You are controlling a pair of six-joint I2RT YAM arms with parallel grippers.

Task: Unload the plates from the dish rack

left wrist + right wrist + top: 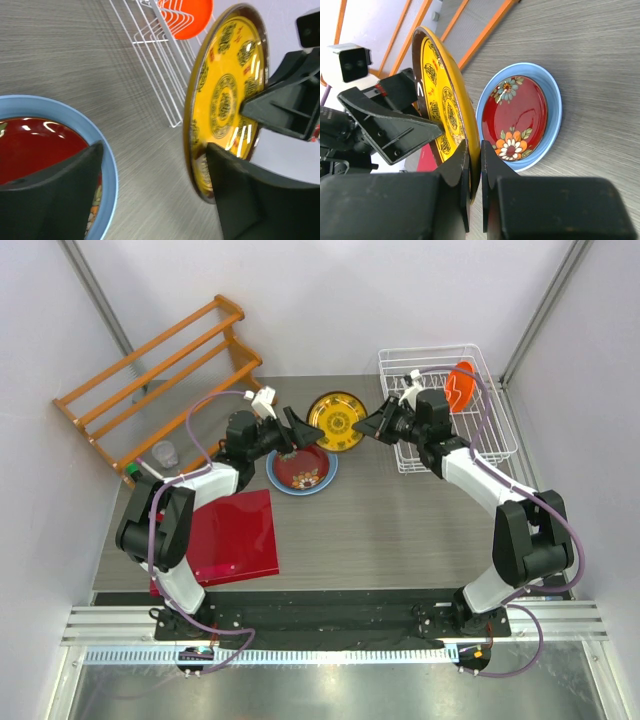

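Observation:
My right gripper (372, 428) is shut on the rim of the yellow dark-patterned plate (336, 422) and holds it on edge above the table; the rim sits between its jaws in the right wrist view (475, 170). My left gripper (305, 432) is open at the plate's other side, and the plate's rim (200, 175) lies just inside its right finger (240, 200). The dark red floral plate (300, 468) lies in the light blue plate (333, 468) on the table. The orange plate (460, 387) stands in the white wire dish rack (490, 430).
An orange wooden slatted rack (150, 370) stands at the back left. A flat red square board (235, 535) lies at the front left by the left arm. A small clear cup (165, 453) sits near the wooden rack.

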